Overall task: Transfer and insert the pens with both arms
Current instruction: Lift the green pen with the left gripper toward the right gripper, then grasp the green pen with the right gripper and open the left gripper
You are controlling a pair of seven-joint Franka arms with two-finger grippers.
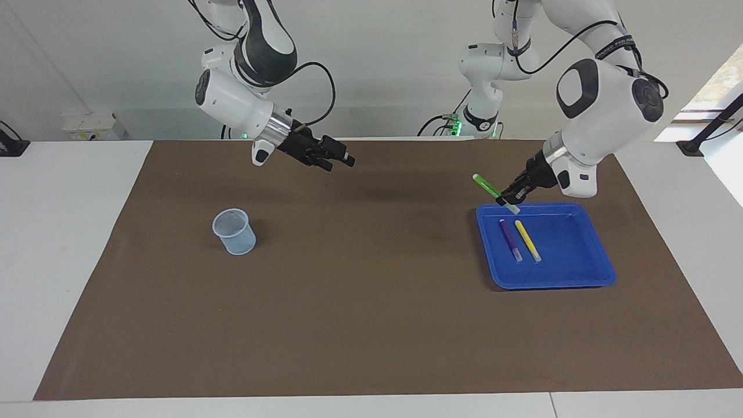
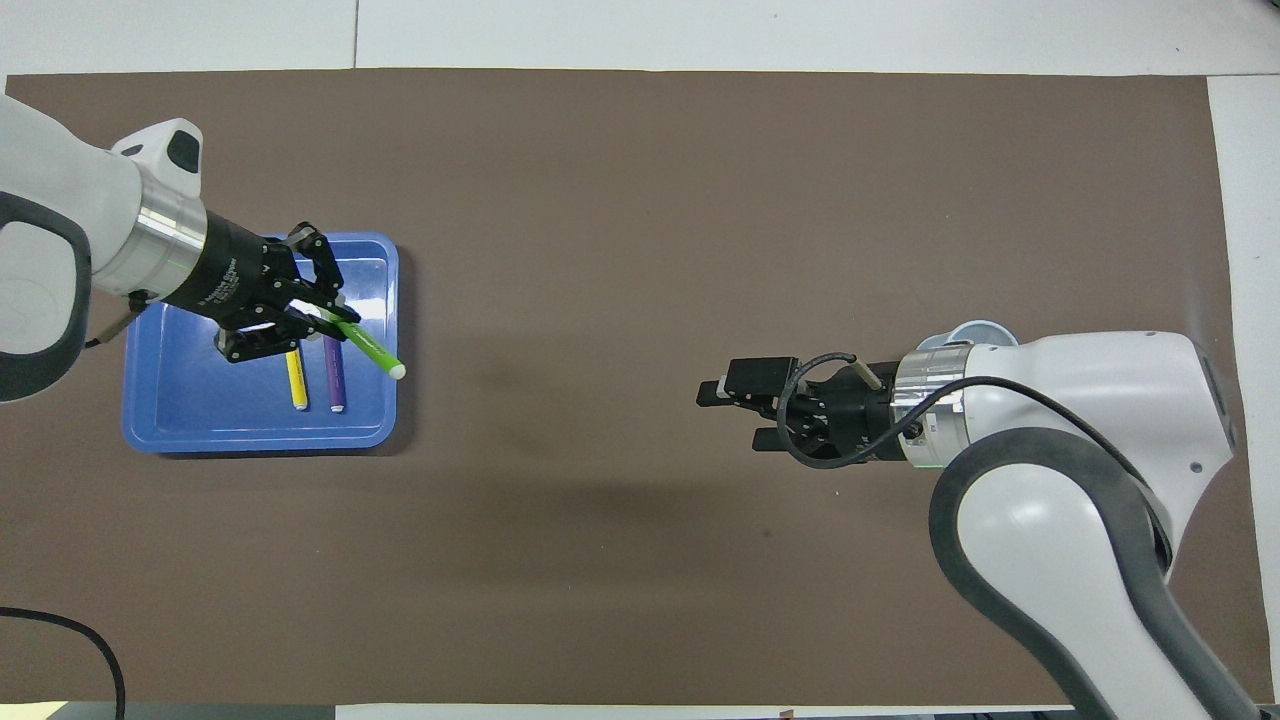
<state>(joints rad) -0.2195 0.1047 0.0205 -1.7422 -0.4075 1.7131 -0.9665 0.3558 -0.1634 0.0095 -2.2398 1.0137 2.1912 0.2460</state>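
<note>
My left gripper is shut on the green pen and holds it tilted high above the blue tray, over the tray's edge nearest the robots. The purple pen and the yellow pen lie side by side in the tray. My right gripper is open and empty, raised over the mat near the middle, pointing toward the left arm's end.
A clear plastic cup stands upright on the brown mat toward the right arm's end; in the overhead view my right wrist covers most of it.
</note>
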